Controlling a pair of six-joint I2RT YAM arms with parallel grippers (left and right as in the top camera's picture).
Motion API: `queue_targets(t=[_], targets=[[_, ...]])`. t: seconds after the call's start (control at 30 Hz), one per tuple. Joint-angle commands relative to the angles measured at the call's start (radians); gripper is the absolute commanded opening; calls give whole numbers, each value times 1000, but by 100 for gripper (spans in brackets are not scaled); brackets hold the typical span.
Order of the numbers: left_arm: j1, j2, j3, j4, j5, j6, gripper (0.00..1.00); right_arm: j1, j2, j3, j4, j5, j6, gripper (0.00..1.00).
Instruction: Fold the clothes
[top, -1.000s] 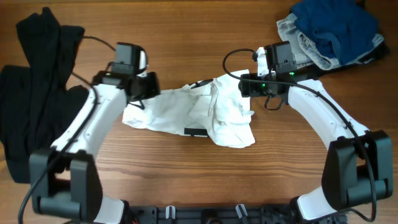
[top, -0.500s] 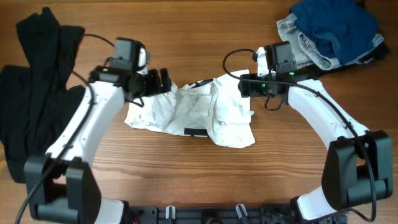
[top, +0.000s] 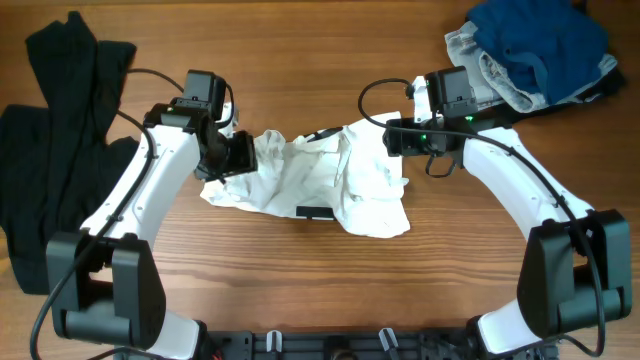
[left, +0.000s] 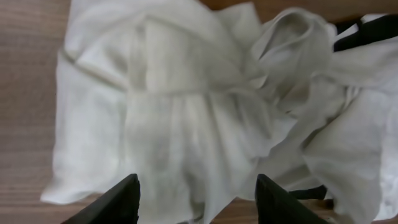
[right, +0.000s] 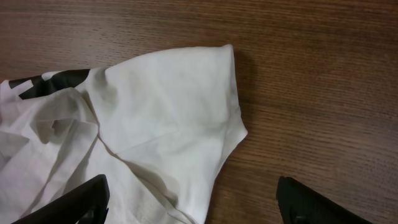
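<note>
A crumpled white T-shirt (top: 330, 180) with black print lies in the middle of the wooden table. My left gripper (top: 243, 152) hovers over its left end, open and empty; in the left wrist view the bunched white cloth (left: 205, 106) fills the frame between the spread fingers (left: 196, 199). My right gripper (top: 392, 138) is open over the shirt's upper right edge. The right wrist view shows a flat white sleeve (right: 174, 106) below the spread fingers (right: 193, 199), with bare wood to its right.
A pile of black clothes (top: 55, 150) lies along the left edge. A heap of blue and grey clothes (top: 535, 50) sits at the back right corner. Bare wood runs along the table's front.
My left gripper let go of the shirt's left edge, which dropped into a bunch on the table, and turned downward over it. The right arm has not moved.
</note>
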Motion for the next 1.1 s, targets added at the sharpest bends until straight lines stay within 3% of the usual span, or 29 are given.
queue_targets(t=[0.0, 0.33, 0.43, 0.53, 0.67, 0.87, 1.07], targets=[[-5, 13, -9, -44, -97, 5, 60, -4, -18, 16, 4, -16, -8, 87], [-8, 17, -105, 50, -97, -52, 57, -4, -18, 16, 6, -7, -8, 87], [-8, 17, -121, 75, -89, -56, 52, -4, -18, 16, 7, -3, -8, 87], [-8, 17, -121, 99, -84, -83, 40, -4, -18, 16, 6, -2, -8, 87], [-8, 17, -121, 146, 25, -85, 4, -4, -18, 15, 6, 4, -7, 87], [-76, 17, -121, 235, 85, -73, 4, -4, -18, 16, 8, 8, 21, 87], [-266, 17, -121, 290, 80, 14, 4, -4, -18, 16, 11, 8, 36, 87]])
